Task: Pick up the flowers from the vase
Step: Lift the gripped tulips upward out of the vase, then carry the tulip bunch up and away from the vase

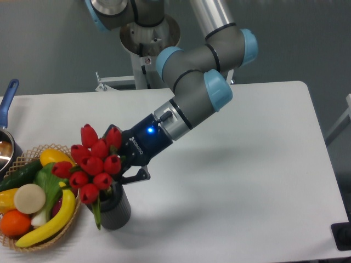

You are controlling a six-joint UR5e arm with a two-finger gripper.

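Robotics lab setting: arm [192,87] standing bolted on a metal pedestal [143,55] behind a bare white table [247,164], plain grey wall [285,38] backing it, toy produce [33,241] sitting in a wicker basket at the table's left edge

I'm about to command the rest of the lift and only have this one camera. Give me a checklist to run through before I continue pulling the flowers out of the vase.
1. Grip on the flowers: the gripper sits at the stems under the buds; fingers mostly hidden by the bunch. Cannot tell.
2. Stems clear of the vase: the lower stems look still at its mouth. Not ok.
3. Vase upright on the table: standing, not tipped. Ok.
4. Clearance to the wicker basket: the buds hang close over its right edge. Cannot tell.
5. Long leaf: dangles down the vase's outside left. Ok, but watch for snagging.
6. Space above the bunch: nothing overhead. Ok.
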